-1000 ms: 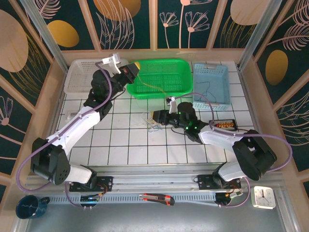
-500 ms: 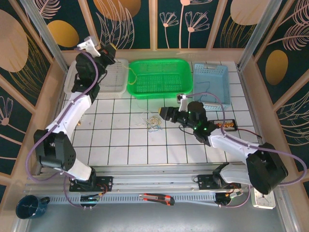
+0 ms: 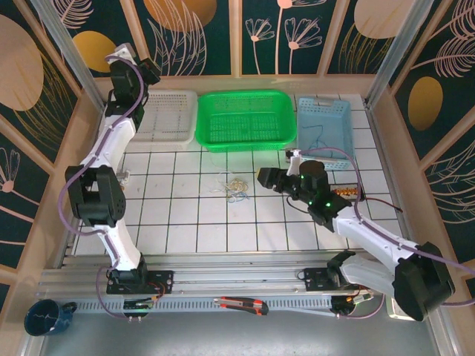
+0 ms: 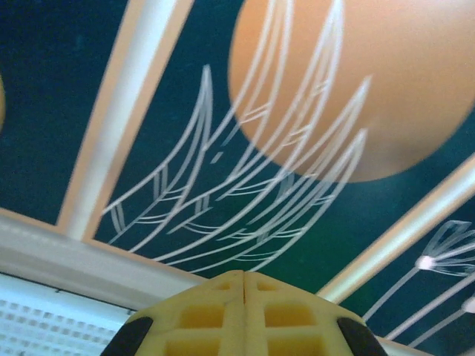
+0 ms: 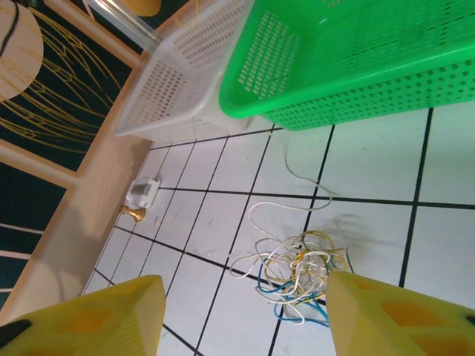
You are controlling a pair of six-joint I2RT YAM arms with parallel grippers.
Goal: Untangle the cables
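Note:
The cables (image 3: 234, 187) lie as a small tangled clump of white, tan and blue cords on the white tiles in mid-table. In the right wrist view the cables (image 5: 300, 271) sit just ahead of the fingers, nearer the right fingertip. My right gripper (image 3: 264, 178) (image 5: 241, 285) hovers to the right of the clump, open, with nothing between its yellow fingers. My left gripper (image 3: 151, 72) is raised high at the back left above the white basket, pointing at the back wall. Its pads (image 4: 223, 297) are pressed together, shut, with nothing visible between them.
Along the back stand a white basket (image 3: 167, 115), a green basket (image 3: 245, 141) and a blue basket (image 3: 323, 156) with thin dark strands inside. A small white block (image 5: 143, 193) and a brass piece (image 5: 133, 213) lie at the left edge. A small black box (image 3: 349, 191) sits right of my right arm.
My left arm swung from over the green basket up to the back left corner; the tan cord it trailed is no longer seen. My right gripper opened and drew back rightward from the clump.

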